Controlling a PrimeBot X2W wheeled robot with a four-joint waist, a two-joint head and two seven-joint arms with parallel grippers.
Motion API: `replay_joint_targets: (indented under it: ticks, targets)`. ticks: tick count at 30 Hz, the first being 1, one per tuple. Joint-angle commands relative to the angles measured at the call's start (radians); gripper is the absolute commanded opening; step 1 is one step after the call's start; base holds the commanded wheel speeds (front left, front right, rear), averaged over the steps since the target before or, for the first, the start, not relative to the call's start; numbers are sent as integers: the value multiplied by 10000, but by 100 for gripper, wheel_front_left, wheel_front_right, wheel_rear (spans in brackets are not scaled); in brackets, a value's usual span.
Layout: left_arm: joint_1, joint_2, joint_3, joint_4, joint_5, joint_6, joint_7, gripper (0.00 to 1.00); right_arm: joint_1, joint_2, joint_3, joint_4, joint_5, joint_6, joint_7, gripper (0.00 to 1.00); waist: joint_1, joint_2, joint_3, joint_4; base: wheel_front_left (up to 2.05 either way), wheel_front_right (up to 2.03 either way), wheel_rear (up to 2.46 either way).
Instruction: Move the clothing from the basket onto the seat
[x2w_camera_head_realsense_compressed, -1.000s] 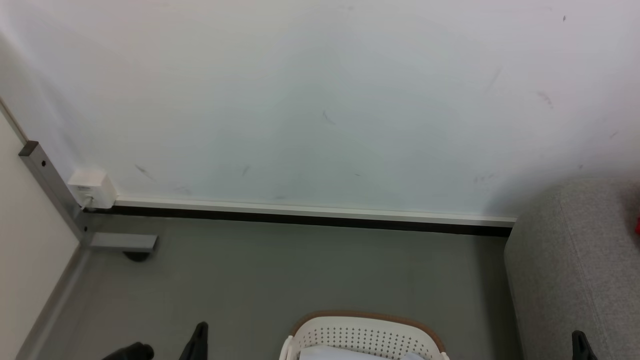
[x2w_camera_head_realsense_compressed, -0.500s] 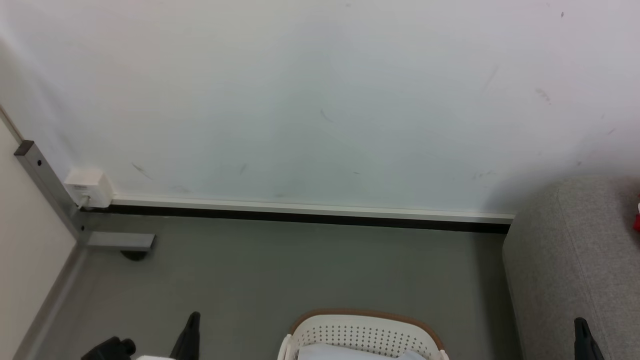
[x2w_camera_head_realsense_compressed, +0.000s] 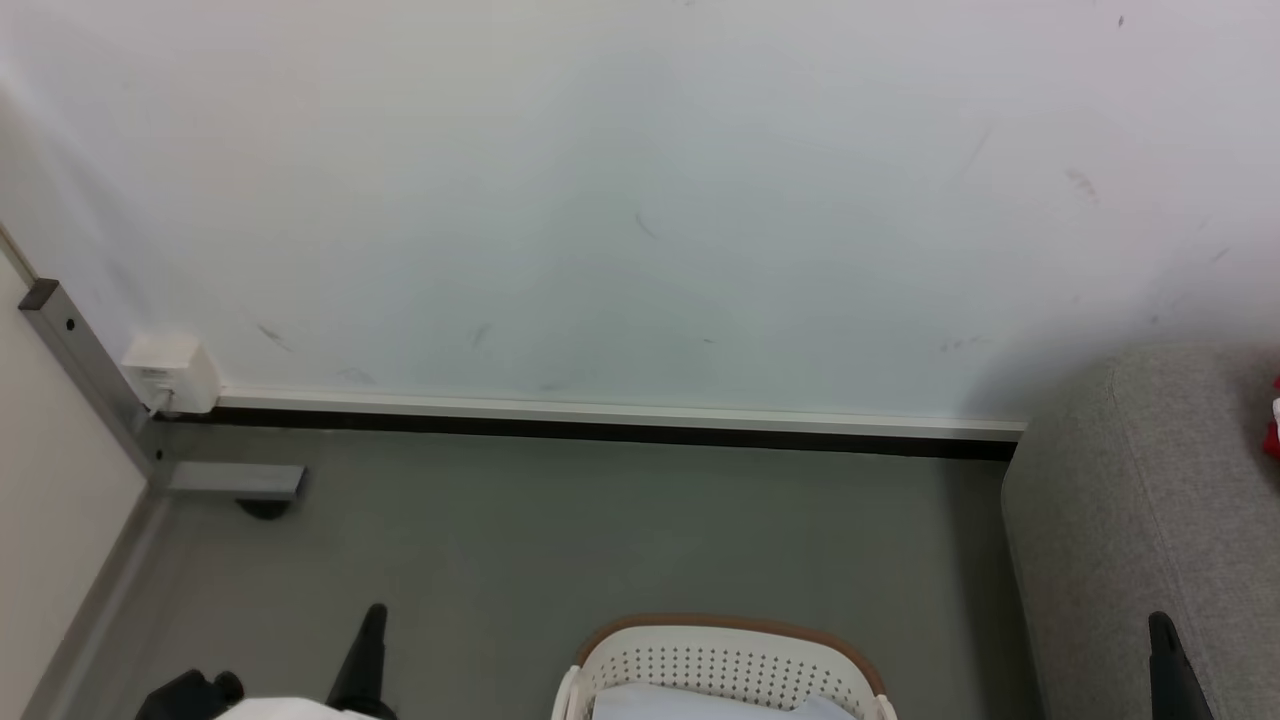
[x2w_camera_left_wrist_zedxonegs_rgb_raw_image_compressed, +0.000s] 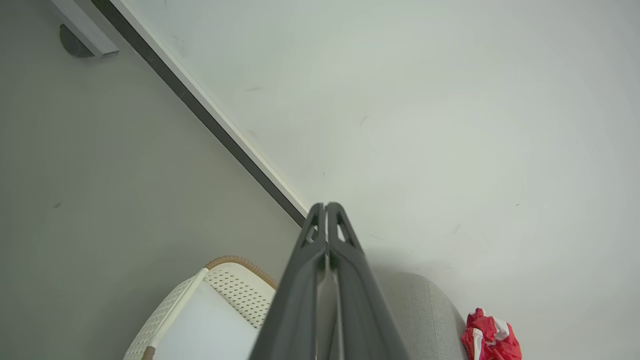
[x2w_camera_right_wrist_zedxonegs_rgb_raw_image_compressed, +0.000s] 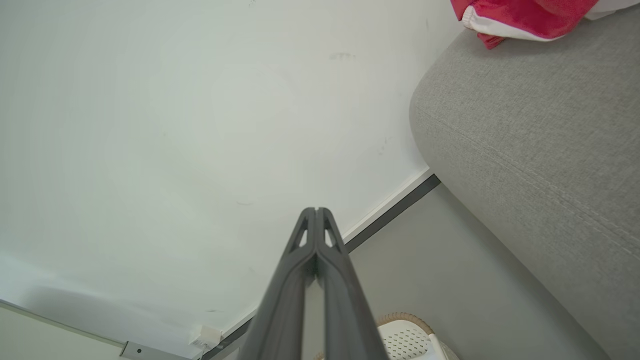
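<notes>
Between loads: the left gripper (x2w_camera_left_wrist_zedxonegs_rgb_raw_image_compressed: 325, 206) and right gripper (x2w_camera_right_wrist_zedxonegs_rgb_raw_image_compressed: 316, 210) point toward the white wall (x2w_camera_head_realsense_compressed: 640, 200), each pair of dark fingers pressed together with nothing between them. A red-and-white garment (x2w_camera_right_wrist_zedxonegs_rgb_raw_image_compressed: 520, 15) lies on the grey sofa (x2w_camera_head_realsense_compressed: 1130, 520), against the wall. The white perforated basket (x2w_camera_head_realsense_compressed: 720, 665) stands on the floor just left of the sofa; its visible part shows a pale liner sheet (x2w_camera_head_realsense_compressed: 690, 705), the rest cut off. The transfer looks largely done. The next move likely calls for a look down into the basket and, if cloth remains, parted fingers.
</notes>
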Motion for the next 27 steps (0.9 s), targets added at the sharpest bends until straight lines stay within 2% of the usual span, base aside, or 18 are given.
replay_joint_targets:
  ticks: [1, 27]
  targets:
    - [-236, 1, 157, -138, -365, -96, 83, 0, -230, -111, -39, -43, 358, -13, 84, 0, 0, 0, 7, -6, 0, 0, 0]
    - [-416, -253, 995, -271, -2654, -581, 762, 0, -809, -130, -68, 127, 3008, -19, 759, 0, 0, 0, 129, -110, 0, 0, 0]
